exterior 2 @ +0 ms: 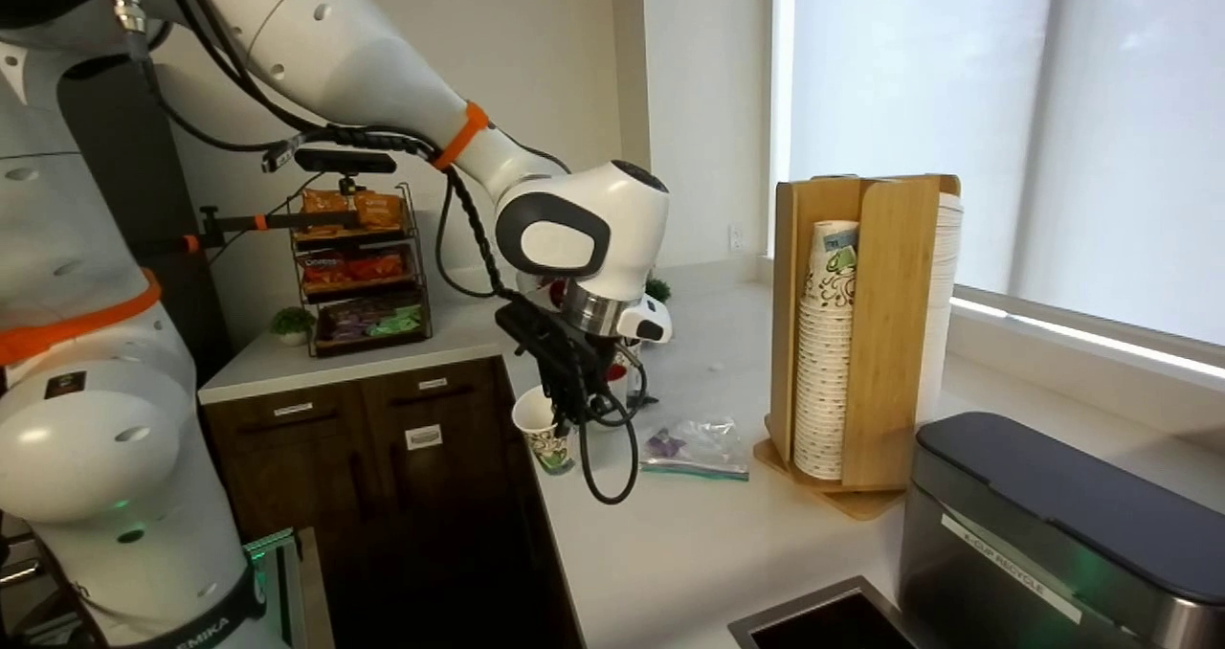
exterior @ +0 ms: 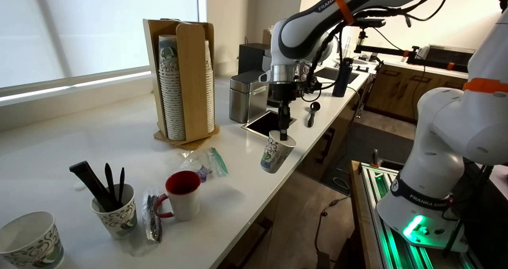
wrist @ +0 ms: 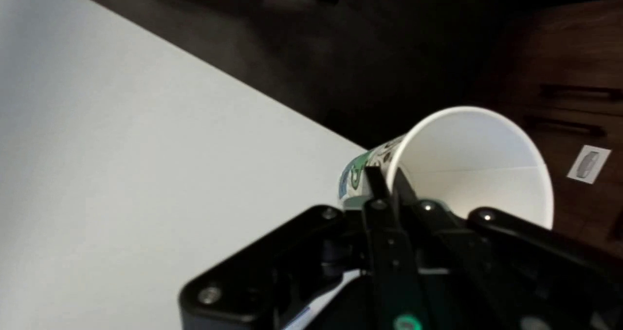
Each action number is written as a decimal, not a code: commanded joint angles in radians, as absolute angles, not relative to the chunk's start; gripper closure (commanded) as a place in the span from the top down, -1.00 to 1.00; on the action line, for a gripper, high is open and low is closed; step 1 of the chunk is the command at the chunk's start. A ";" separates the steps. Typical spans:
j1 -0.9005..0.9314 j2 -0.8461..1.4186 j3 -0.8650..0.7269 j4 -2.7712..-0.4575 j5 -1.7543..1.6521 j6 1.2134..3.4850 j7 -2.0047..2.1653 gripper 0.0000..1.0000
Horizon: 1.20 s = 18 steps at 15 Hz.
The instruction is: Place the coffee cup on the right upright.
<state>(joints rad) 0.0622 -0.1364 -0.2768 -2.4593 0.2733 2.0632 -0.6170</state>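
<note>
The gripper (wrist: 388, 179) pinches the cup (exterior: 274, 154) by its rim, tilted near the edge of the counter (exterior: 222, 221). A bag (exterior 2: 708, 446) lies between mug (exterior: 185, 203) and rack (exterior: 191, 86); a bin (exterior: 247, 100) stands near the rack.

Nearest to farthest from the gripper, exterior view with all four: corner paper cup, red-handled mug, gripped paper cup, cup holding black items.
From the gripper, in an exterior view:
1. gripped paper cup: tilted, held by its wall
2. red-handled mug: on the counter, picture left
3. cup holding black items: left of the mug
4. corner paper cup: picture's bottom left
</note>
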 commanded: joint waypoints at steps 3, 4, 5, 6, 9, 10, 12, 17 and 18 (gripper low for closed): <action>-0.050 0.004 -0.228 -2.287 0.271 1.891 -0.444 -0.98; -0.061 0.020 -0.218 -2.276 0.254 1.918 -0.392 -0.98; -0.071 0.041 -0.210 -2.260 0.238 1.912 -0.348 -0.98; -0.079 0.060 -0.202 -2.247 0.230 1.915 -0.306 -0.98; -0.097 0.111 -0.183 -2.205 0.223 1.895 -0.217 -0.98; -0.101 0.128 -0.177 -2.194 0.225 1.889 -0.198 -0.98; -0.110 0.158 -0.171 -2.173 0.234 1.884 -0.164 -0.98; -0.129 0.198 -0.160 -2.152 0.252 1.911 -0.106 -0.98; -0.132 0.204 -0.159 -2.148 0.254 1.911 -0.099 -0.98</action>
